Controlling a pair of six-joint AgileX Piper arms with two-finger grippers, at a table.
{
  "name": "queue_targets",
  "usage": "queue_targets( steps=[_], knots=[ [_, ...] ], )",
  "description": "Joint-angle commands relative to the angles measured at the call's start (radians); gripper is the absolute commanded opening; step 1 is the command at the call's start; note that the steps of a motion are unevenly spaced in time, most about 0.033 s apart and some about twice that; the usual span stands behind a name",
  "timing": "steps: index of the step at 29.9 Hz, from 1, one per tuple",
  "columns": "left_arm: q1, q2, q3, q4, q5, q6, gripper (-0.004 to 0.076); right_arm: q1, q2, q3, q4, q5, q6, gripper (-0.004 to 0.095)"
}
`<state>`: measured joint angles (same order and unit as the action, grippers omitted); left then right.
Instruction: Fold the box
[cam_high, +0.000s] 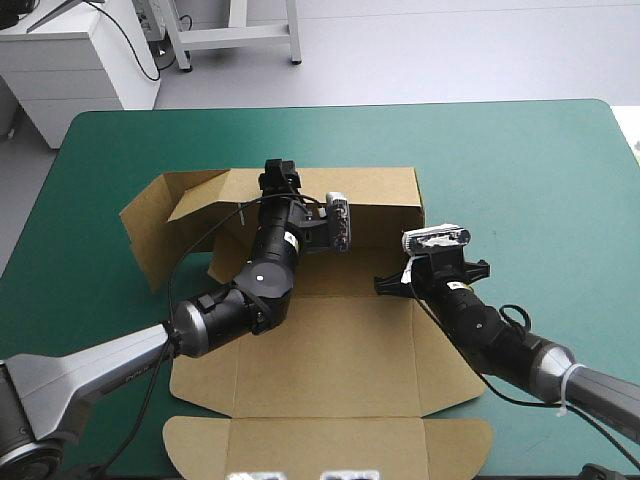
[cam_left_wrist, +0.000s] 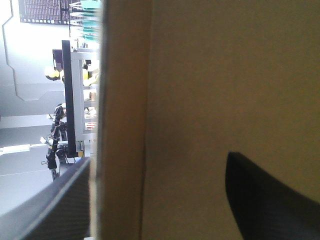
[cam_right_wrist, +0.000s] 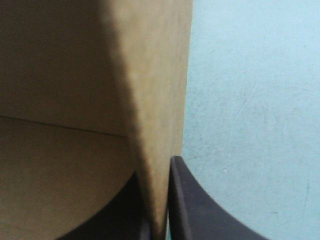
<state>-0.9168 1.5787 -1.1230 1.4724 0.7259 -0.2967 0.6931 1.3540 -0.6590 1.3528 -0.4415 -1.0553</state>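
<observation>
The brown box (cam_high: 330, 350) lies half formed in the middle of the table. Its far wall (cam_high: 370, 190) stands upright, and its lid panel lies flat toward the near edge. My left gripper (cam_high: 278, 178) is at the top of the far wall. In the left wrist view the left gripper (cam_left_wrist: 159, 160) is open, its black fingers (cam_left_wrist: 270, 200) apart on either side of the wall's edge (cam_left_wrist: 120, 125). My right gripper (cam_high: 392, 283) is at the box's right side. In the right wrist view the right gripper (cam_right_wrist: 154, 167) is shut on a raised board flap (cam_right_wrist: 150, 100).
Loose flaps (cam_high: 160, 220) stand raised at the box's left end. The lid's tuck flap (cam_high: 330, 440) reaches almost to the near table edge. Bare teal-green cover (cam_high: 520, 160) lies to the right of and beyond the box, and beside the right gripper (cam_right_wrist: 250, 100).
</observation>
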Motion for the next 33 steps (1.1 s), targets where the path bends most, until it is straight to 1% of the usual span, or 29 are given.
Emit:
queue_targets(
  steps=[1, 5, 9, 14, 17, 22, 23, 24, 25, 27, 28, 29, 30, 33],
  knots=[
    [-0.043, -0.040, -0.030, 0.022, 0.055, -0.016, 0.0526, -0.006, -0.026, -0.035, -0.035, -0.075, -0.030, -0.0001],
    [-0.105, -0.040, -0.030, -0.009, 0.126, -0.016, 0.0525, -0.062, -0.006, -0.062, -0.028, -0.041, -0.042, -0.0001],
    [-0.164, -0.040, -0.030, -0.008, 0.210, -0.016, 0.0526, -0.161, 0.016, -0.115, -0.028, 0.073, -0.063, -0.0001],
    [-0.198, -0.040, -0.030, -0.008, 0.243, -0.016, 0.0526, -0.277, 0.046, -0.192, -0.028, 0.212, -0.130, -0.0001],
    [-0.198, -0.040, -0.030, -0.008, 0.259, -0.020, 0.0526, -0.339, 0.070, -0.230, -0.028, 0.309, -0.140, -0.0001],
    [-0.200, -0.040, -0.030, -0.016, 0.311, -0.026, 0.0524, -0.409, 0.122, -0.282, -0.030, 0.413, -0.140, 0.0000],
    [-0.200, -0.040, -0.030, -0.016, 0.319, -0.026, 0.0512, -0.413, 0.129, -0.290, -0.030, 0.426, -0.140, 0.0000],
    [-0.200, -0.040, -0.030, -0.027, 0.324, -0.026, 0.0481, -0.413, 0.136, -0.293, -0.030, 0.429, -0.140, 0.0000],
    [-0.200, -0.040, -0.035, -0.069, 0.325, -0.026, 0.0424, -0.413, 0.142, -0.295, -0.030, 0.429, -0.140, 0.0000],
    [-0.195, -0.043, -0.052, -0.175, 0.325, 0.007, 0.0255, -0.413, 0.146, -0.295, -0.030, 0.441, -0.140, 0.0000],
    [-0.181, -0.043, -0.068, -0.262, 0.316, 0.066, 0.0112, -0.417, 0.146, -0.295, -0.030, 0.452, -0.140, 0.0000],
    [-0.170, -0.043, -0.082, -0.308, 0.307, 0.097, 0.0016, -0.417, 0.146, -0.295, -0.030, 0.457, -0.140, 0.0000],
    [-0.153, -0.043, -0.095, -0.356, 0.296, 0.137, -0.0001, -0.417, 0.146, -0.295, -0.030, 0.462, -0.138, 0.0000],
    [-0.089, -0.043, -0.158, -0.479, 0.258, 0.212, 0.0001, -0.417, 0.146, -0.295, -0.030, 0.485, -0.136, 0.0000]
  ],
)
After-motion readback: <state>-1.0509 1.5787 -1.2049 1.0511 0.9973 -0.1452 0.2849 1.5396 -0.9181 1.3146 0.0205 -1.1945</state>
